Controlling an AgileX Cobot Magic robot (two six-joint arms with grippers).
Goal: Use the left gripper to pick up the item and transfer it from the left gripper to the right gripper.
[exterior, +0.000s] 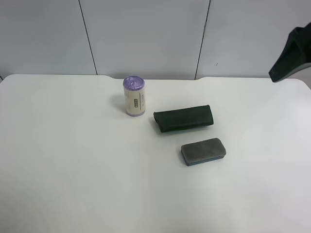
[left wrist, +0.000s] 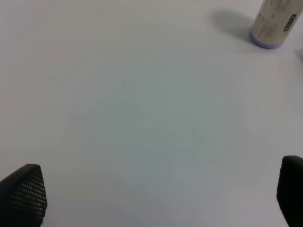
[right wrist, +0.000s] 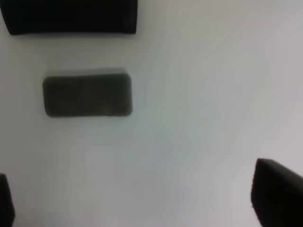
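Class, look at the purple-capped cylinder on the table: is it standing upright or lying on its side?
Upright. The cylinder stands on its flat base on the table, with its purple cap facing up and its label wrapping the vertical side.

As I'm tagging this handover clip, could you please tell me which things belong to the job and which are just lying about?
Job, probably: cream cylindrical can with purple lid, sole item before the left gripper; right gripper.
Lying about, likely: black oblong fabric pouch; grey felt rectangular block.
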